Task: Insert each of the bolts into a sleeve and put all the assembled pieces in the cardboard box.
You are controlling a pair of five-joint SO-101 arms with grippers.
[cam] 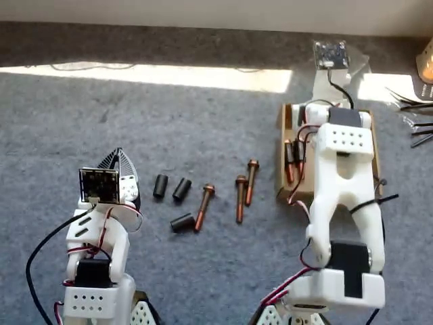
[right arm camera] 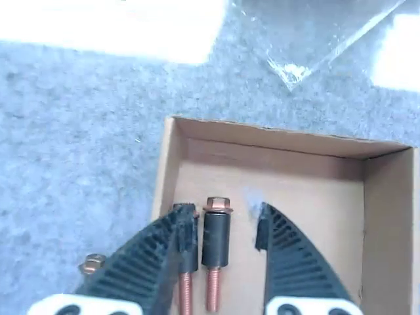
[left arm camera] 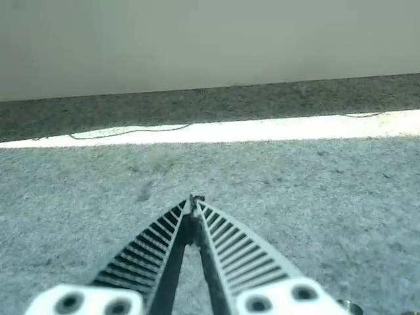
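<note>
My right gripper (right arm camera: 225, 211) hangs open over the cardboard box (right arm camera: 275, 147). An assembled bolt in a black sleeve (right arm camera: 215, 239) lies on the box floor between its fingers, untouched. A second assembled piece (right arm camera: 186, 272) lies beside it, partly hidden by a finger. In the high view both pieces (cam: 293, 160) show in the box (cam: 281, 145), under the right arm. On the carpet lie three loose copper bolts (cam: 204, 206) (cam: 240, 198) (cam: 252, 181) and three black sleeves (cam: 160, 185) (cam: 181, 189) (cam: 182, 222). My left gripper (left arm camera: 193, 202) is shut and empty, left of the sleeves (cam: 120, 161).
Grey carpet covers the work area, with a sunlit strip (cam: 155, 73) at the far side. A clear plastic sheet (right arm camera: 315, 36) lies beyond the box. Black cables and tools (cam: 416, 122) sit at the far right edge.
</note>
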